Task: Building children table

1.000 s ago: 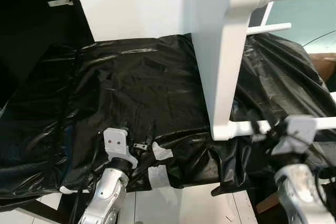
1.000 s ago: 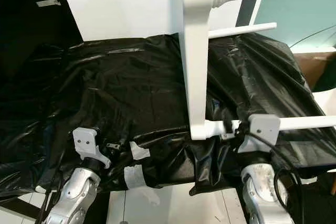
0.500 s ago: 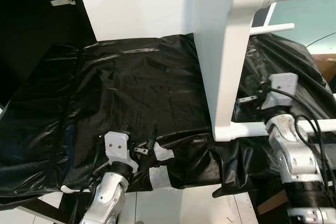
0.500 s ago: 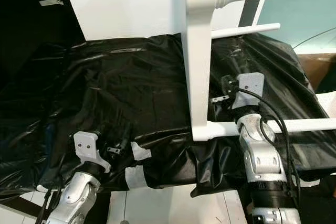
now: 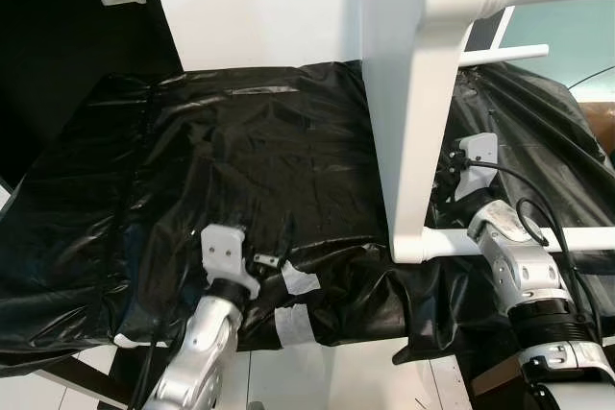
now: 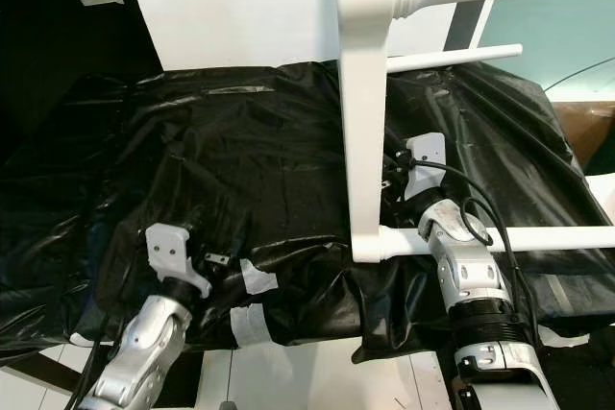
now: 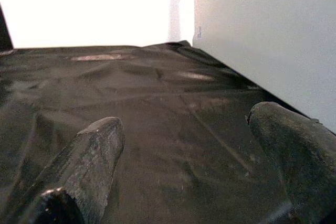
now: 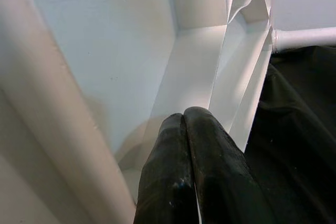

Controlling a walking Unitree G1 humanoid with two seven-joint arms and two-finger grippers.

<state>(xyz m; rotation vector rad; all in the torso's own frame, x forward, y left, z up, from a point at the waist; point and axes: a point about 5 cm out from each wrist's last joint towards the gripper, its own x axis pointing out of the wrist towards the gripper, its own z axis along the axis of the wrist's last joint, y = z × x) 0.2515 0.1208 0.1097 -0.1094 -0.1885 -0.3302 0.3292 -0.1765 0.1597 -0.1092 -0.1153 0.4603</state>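
A black plastic sheet covers a low surface before a white wall, and its near edge is fixed with pieces of tape. On the sheet, at the right of the middle, stands the white table frame: a broad flat panel rising up, with a round rail going out to the right from its lower corner and a thinner rod further back. The right gripper is behind this rail, just beside the panel, its two fingers pressed together and pointing into the inner corner of the frame. The left gripper is low over the sheet near the front edge, fingers spread apart with nothing between them.
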